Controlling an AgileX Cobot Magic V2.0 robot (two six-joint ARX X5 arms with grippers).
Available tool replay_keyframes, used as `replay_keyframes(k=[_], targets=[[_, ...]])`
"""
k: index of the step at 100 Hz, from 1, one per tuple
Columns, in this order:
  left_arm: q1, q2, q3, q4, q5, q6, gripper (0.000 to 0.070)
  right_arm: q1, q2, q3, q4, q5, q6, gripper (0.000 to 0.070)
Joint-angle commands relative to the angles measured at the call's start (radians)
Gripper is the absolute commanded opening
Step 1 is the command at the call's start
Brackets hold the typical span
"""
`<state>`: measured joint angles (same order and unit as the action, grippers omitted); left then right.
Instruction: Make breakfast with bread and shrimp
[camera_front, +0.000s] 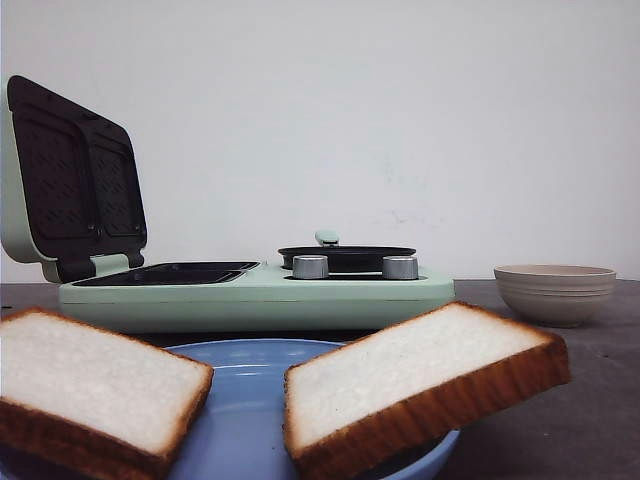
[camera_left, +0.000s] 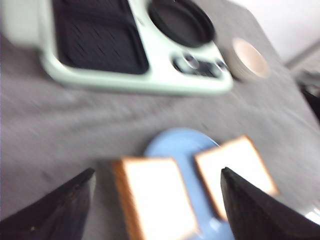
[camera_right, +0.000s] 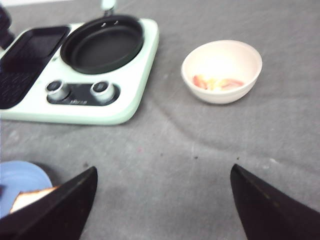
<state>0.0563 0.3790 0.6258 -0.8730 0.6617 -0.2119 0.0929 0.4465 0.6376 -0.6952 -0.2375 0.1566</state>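
We see the grey bench (camera_right: 200, 150), the mint-green breakfast maker (camera_front: 260, 295) far left with lid raised, two white bread slices (camera_front: 420, 385) on the near blue plate (camera_front: 240, 400), pink-orange shrimp (camera_right: 217, 82) in the beige bowl (camera_front: 555, 292) far right; left gripper (camera_left: 157, 210) and right gripper (camera_right: 162, 210) both released, holding nothing

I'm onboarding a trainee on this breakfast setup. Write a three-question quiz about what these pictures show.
1. True or false: the sandwich maker's lid is open.
2. Where are the shrimp? A) in the round pan B) in the bowl C) on the blue plate
3. How many bread slices rest on the plate?

Key: 1 true; 2 B; 3 two.
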Motion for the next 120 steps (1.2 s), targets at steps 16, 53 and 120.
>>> replay_keyframes(k=[16,53,120], targets=[[-0.016,0.092,0.016,-0.05,0.092,-0.021,0.0418,0.002,0.003,0.017,-0.002,-0.029,-0.008,0.0537],[-0.071,0.249,-0.067,-0.079,0.128,-0.016,0.0435,0.003,0.003,0.017,-0.01,-0.055,-0.007,0.0537],[-0.278,0.34,-0.128,0.061,-0.054,-0.211,0.0475,0.004,0.003,0.017,-0.009,-0.06,-0.007,0.0537]])
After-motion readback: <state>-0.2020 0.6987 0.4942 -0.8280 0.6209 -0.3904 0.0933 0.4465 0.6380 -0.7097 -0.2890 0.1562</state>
